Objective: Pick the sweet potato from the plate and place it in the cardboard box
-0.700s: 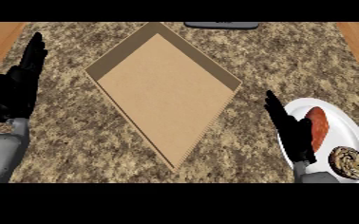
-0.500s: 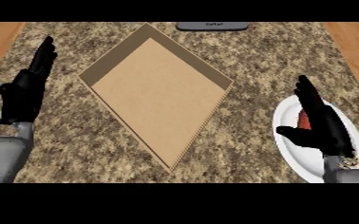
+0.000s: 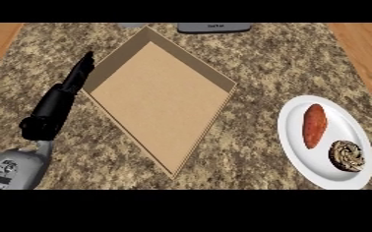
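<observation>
Resting on the white plate (image 3: 298, 150) at the surface's (image 3: 276, 69) right: the sweet potato (image 3: 315, 126), just beside a round brown swirled item (image 3: 347, 156), possibly a pastry. Sat open and bare in the middle, well apart from the plate: the cardboard box (image 3: 161, 94). Stretched alongside the box's left wall: the left hand (image 3: 69, 88), fingers straight, gripping nothing. Showed nowhere: the right hand.
</observation>
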